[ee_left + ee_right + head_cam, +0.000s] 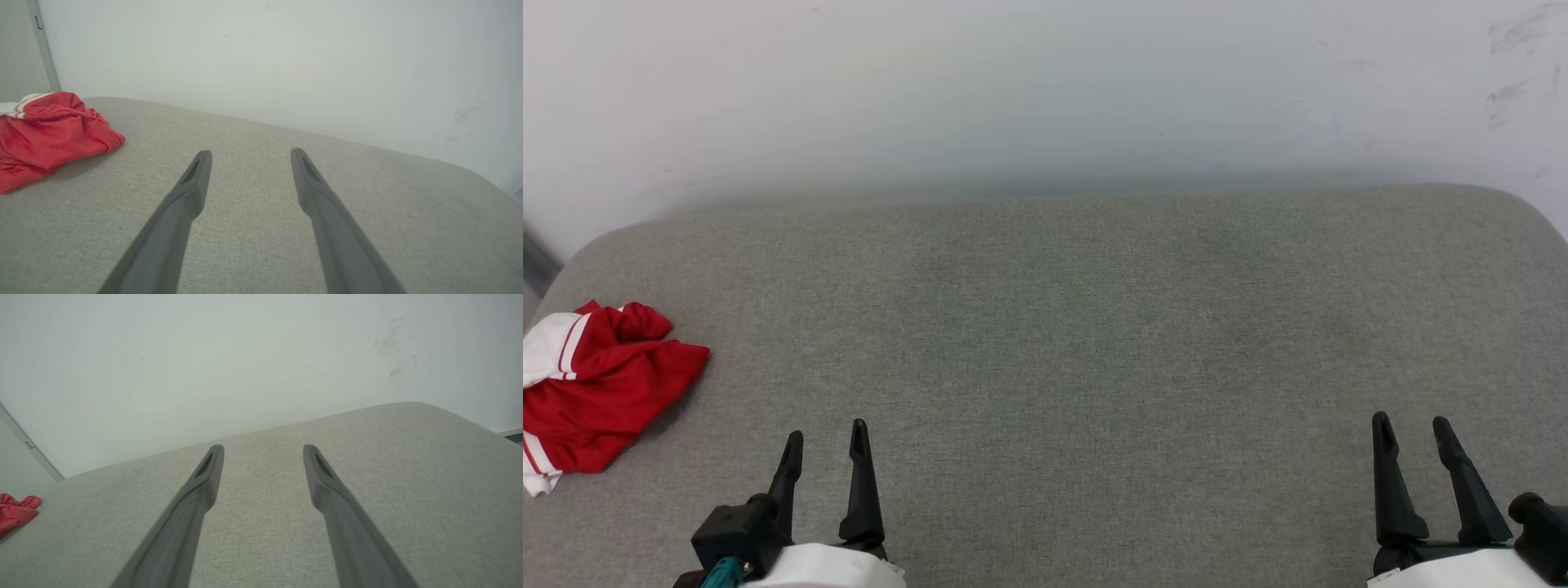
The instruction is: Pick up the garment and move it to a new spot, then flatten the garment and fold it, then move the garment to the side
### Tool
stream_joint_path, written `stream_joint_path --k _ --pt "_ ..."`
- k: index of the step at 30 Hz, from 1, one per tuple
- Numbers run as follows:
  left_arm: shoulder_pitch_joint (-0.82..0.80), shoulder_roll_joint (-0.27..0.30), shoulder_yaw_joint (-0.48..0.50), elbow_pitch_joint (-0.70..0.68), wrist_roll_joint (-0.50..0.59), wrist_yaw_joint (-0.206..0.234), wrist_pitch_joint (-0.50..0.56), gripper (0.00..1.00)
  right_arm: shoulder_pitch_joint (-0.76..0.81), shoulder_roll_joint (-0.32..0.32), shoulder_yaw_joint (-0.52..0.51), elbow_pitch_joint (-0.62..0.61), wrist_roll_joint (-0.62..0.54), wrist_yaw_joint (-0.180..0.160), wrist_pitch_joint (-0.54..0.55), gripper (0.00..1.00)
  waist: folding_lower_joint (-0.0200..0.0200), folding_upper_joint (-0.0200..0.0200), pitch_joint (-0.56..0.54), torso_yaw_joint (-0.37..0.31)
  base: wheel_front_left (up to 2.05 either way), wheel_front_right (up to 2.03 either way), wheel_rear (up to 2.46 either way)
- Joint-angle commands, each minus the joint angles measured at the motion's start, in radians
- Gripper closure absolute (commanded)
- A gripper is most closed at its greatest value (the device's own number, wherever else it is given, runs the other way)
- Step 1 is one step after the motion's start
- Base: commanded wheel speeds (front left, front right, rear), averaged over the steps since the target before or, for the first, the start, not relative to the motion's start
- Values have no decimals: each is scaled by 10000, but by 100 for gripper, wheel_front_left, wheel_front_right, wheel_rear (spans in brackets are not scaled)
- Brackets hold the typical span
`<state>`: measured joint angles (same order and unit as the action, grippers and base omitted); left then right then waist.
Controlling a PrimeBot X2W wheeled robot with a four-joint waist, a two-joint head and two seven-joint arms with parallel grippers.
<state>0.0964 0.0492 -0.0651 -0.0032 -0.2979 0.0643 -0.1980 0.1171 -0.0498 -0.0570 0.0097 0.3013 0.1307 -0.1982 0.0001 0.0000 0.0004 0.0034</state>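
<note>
At the far left, the garment point(600, 392), a crumpled red T-shirt of soft cloth with a white sleeve and red-and-white striped trim, lies bunched on the left end of the desk point(1094, 327), a wide grey fabric-covered surface with rounded corners. Part of the heap runs past the head view's left edge.

To its right and nearer the robot, the left tool point(827, 431), a pair of long dark fingers, hovers released. Its jaws are spread with nothing between them, and it is well apart from the cloth.

The step in hand looks like the first pick, and this tool is the nearer one for it. It should swing left and come down on a raised ridge of the heap rather than a flat edge, so the fingers close on real cloth. A pinch near the striped sleeve seam would likely make later flattening easier. The lift should be high enough for trailing folds to leave the fabric surface. The broad middle of the desk, which both arms appear able to reach, seems a fitting new spot.

At the far right, the right tool point(1411, 420) is likewise released and holds nothing. It is ready to catch a second corner once the shirt arrives.
</note>
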Motion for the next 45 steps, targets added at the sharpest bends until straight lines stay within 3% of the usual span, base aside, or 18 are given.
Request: stream_joint_path --k 1,28,45 --pt "65 18 -43 -110 243 -16 -93 0 84 -10 4 -108 -247 0 -88 0 0 0 -5 5 0 0 0" --pt "440 15 -226 -20 2101 249 -641 0 547 -7 113 -454 -1728 -1 -627 0 -1 0 -66 1 0 0 0" --pt "546 14 -108 214 1641 99 -687 0 658 -7 145 -282 -1433 -1 -673 0 -1 0 -35 0 0 0 0"
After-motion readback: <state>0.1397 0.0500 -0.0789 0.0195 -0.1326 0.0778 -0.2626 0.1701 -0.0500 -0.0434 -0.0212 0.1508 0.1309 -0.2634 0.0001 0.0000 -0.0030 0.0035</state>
